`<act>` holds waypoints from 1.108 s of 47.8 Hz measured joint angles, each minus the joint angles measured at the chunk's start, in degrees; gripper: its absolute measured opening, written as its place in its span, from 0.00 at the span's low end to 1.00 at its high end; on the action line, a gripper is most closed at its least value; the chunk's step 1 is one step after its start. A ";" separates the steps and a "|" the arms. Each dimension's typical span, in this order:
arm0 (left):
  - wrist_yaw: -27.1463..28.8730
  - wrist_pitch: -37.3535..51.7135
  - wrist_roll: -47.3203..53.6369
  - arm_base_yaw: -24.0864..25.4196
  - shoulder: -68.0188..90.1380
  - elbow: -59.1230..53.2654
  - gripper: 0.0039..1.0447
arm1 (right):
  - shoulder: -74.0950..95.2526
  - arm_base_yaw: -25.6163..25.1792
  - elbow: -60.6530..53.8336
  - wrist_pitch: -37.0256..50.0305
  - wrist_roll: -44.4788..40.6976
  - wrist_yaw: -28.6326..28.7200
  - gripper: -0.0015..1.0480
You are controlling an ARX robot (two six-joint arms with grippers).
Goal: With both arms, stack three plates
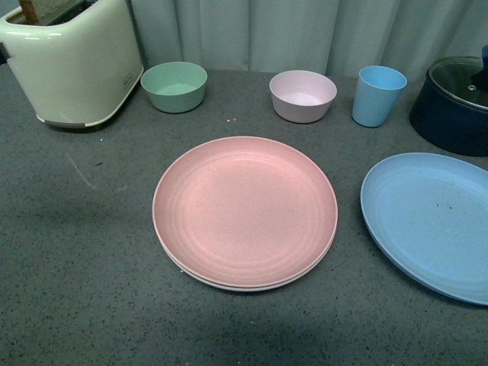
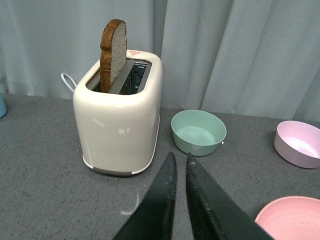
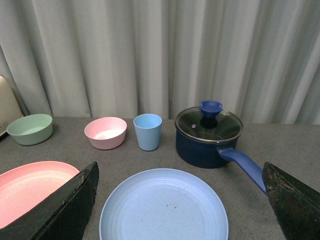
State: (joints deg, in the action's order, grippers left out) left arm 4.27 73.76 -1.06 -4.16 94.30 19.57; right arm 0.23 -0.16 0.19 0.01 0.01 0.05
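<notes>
Centrally, shows pink plate [image 1: 244, 210] atop what may be a beige plate [image 1: 229, 287], with blue plate [image 1: 431, 221] apart rightward, framed by wide-spread right gripper [image 3: 180, 170], probably readied for pickup; left gripper [image 2: 180, 156] nearly closed, empty.

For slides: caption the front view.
Pink plate stacked on beige plate, blue plate at right; toaster, green bowl, pink bowl, cup, pot behind.
</notes>
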 joint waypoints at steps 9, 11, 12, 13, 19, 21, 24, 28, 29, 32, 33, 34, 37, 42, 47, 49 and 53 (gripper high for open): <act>-1.79 -2.03 0.39 1.05 -8.66 -6.14 0.03 | 0.00 0.00 0.02 0.00 0.00 0.00 0.91; -4.04 -6.08 0.55 2.78 -12.79 -7.34 0.03 | 0.00 0.00 0.02 0.00 0.00 0.02 0.91; -4.07 -7.39 0.57 3.17 -14.25 -7.74 0.03 | 0.00 0.00 0.02 0.00 0.00 0.00 0.91; -4.04 -8.76 0.57 3.56 -16.44 -8.41 0.03 | 0.00 0.00 0.02 0.00 0.00 0.00 0.91; -4.11 -12.74 0.59 4.07 -25.16 -12.02 0.03 | 0.00 0.00 0.00 0.00 -0.02 0.04 0.91; -4.11 -14.14 0.59 4.07 -27.26 -13.00 0.03 | 0.00 0.00 0.00 0.00 0.00 0.02 0.91; -4.13 -16.52 0.59 4.07 -30.86 -14.38 0.03 | 0.00 0.00 0.02 0.00 0.00 0.00 0.91; -4.24 -19.10 0.61 4.07 -34.77 -15.50 0.03 | 0.00 0.00 0.00 0.00 0.00 0.00 0.91; -4.24 -19.80 0.61 4.07 -35.74 -15.74 0.03 | 0.00 0.00 0.00 0.00 0.00 0.00 0.91; -4.24 -22.62 0.59 4.07 -39.43 -16.63 0.03 | 0.00 0.00 0.02 0.00 -0.02 0.00 0.91; -4.24 -23.74 0.59 4.07 -40.79 -16.96 0.03 | 0.00 0.00 0.02 0.00 0.00 0.02 0.91; -4.24 -24.48 0.59 4.07 -41.70 -17.14 0.03 | 0.00 0.00 0.02 0.00 -0.02 0.02 0.91; -4.24 -27.47 0.59 4.07 -45.48 -17.81 0.03 | 0.00 0.00 0.02 0.00 -0.02 0.00 0.91; -4.28 -32.37 0.61 4.07 -51.12 -18.45 0.03 | 0.00 0.00 0.02 0.00 0.00 0.00 0.91; -4.26 -37.29 0.61 4.07 -56.89 -18.49 0.03 | 0.00 0.00 0.02 0.00 0.00 0.02 0.91; -4.26 -39.08 0.61 4.07 -58.88 -18.49 0.03 | 0.00 0.00 0.00 0.00 0.00 0.00 0.91; -4.26 -42.93 0.61 4.07 -63.04 -18.51 0.03 | 0.00 0.00 0.00 0.00 0.00 0.00 0.91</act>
State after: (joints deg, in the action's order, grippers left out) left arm 0.01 30.83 -0.45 -0.10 31.27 1.06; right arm 0.23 -0.16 0.19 0.01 0.01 0.05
